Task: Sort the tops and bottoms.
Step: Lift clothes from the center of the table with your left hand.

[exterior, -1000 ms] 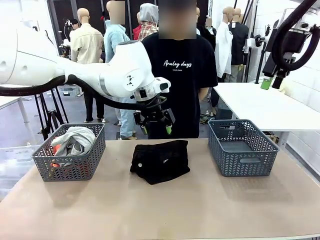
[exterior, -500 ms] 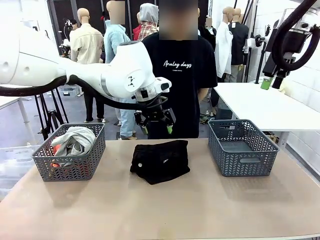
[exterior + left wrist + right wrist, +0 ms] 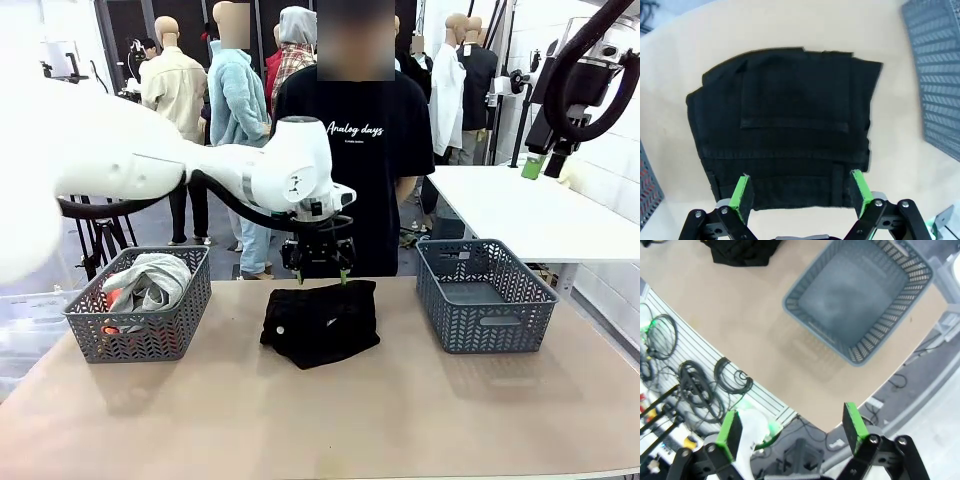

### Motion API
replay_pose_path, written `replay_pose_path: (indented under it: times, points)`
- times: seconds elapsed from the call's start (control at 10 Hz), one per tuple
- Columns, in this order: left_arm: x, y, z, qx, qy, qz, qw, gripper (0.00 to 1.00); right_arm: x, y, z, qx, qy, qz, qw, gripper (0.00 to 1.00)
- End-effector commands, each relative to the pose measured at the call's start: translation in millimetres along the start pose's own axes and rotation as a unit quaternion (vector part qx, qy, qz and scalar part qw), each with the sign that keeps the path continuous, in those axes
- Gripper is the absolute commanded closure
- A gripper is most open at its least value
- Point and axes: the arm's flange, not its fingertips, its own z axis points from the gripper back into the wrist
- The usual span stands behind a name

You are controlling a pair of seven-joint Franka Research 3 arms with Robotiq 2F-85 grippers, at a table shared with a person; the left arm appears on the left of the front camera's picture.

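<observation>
**A:** What had changed from a second before?

**B:** The left arm had swung its wrist toward the middle and tipped it down. The left gripper (image 3: pixel 320 262) then hung just above the far edge of the black bottoms (image 3: pixel 320 322). Nothing else had shifted.

**A:** And across the table (image 3: pixel 400 420)?

**B:** The left basket (image 3: pixel 90 322) already held both tops. The pale grey top (image 3: pixel 150 278) was heaped uppermost, and the red-orange top (image 3: pixel 115 300) peeked out beneath it. That half of the sort looked finished. The right basket (image 3: pixel 485 318) looked empty, as it also did from the right wrist.

**A:** So the bottoms were what remained?

**B:** Yes. They lay folded on the bare table between the two baskets, touching neither, with a small white button (image 3: pixel 281 330) showing near the left end. I couldn't tell whether it was one garment or two stacked.

**A:** Had the claws hold of anything?

**B:** No. In the left wrist view the left gripper's fingers (image 3: pixel 742 192) stood spread wide over the cloth's near hem, gripping nothing. The right gripper (image 3: pixel 536 166) was parked high at the right, also spread and empty. I judged the task roughly halfway: the bottoms weren't yet picked up or put in a basket, probably the right one.
</observation>
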Motion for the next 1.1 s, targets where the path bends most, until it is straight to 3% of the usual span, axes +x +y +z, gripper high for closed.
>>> replay_pose_path:
  times: [0.0,0.4,1.0]
  points:
    - [29,-19,-8,0.045,0.034,0.023,0.998,0.0,-2,2,0,0.0,0.004,-0.002,1.0,0.0]
    - [18,-11,-37,-0.005,0.051,0.058,0.997,0.0,-2,2,0,0.0,0.004,-0.002,1.0,0.0]
    - [7,-8,-67,-0.045,0.062,0.058,0.995,0.0,-2,2,0,0.0,0.004,-0.002,1.0,0.0]
